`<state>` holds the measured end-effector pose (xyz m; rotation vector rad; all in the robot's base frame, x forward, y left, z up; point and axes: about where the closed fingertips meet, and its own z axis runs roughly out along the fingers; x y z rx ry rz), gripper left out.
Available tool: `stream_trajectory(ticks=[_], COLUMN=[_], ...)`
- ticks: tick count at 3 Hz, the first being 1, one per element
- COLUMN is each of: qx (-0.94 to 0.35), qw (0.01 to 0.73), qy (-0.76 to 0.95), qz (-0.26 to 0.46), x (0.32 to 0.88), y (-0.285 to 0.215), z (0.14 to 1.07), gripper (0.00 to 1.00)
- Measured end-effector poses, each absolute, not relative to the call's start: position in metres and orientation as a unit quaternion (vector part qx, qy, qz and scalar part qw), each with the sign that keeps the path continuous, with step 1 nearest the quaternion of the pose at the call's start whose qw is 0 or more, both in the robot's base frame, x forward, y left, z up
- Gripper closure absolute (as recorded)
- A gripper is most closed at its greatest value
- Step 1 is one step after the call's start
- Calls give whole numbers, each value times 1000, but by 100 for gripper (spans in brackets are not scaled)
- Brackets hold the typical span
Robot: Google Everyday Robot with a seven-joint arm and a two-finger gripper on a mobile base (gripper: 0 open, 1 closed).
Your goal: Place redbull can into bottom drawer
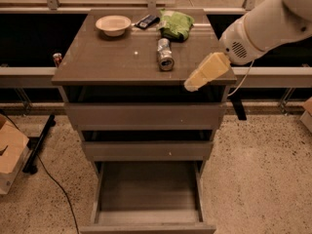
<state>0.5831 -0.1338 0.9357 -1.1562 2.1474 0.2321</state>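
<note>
Silvery, the redbull can lies on its side on the counter, not yet picked up. The gripper hovers at the counter's right front edge, empty (spread or closed, I cannot tell), probably lining up a grasp. The bottom drawer stands pulled open below, ready to receive the can.

The can is slim and silvery with dark markings; it lies on its side on the cabinet top, right of centre, one end toward the camera; the bottom drawer, a wide shallow tray, stands pulled out; the gripper hangs at the top's front right edge, near the can, not touching it.
</note>
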Motion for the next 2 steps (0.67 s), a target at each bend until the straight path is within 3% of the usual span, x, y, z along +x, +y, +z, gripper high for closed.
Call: stream_trajectory(ticks=[2], qx=[-347], qw=[372], qy=[852], qz=[124], x=[650], y=[-114], z=[883], gripper=[0])
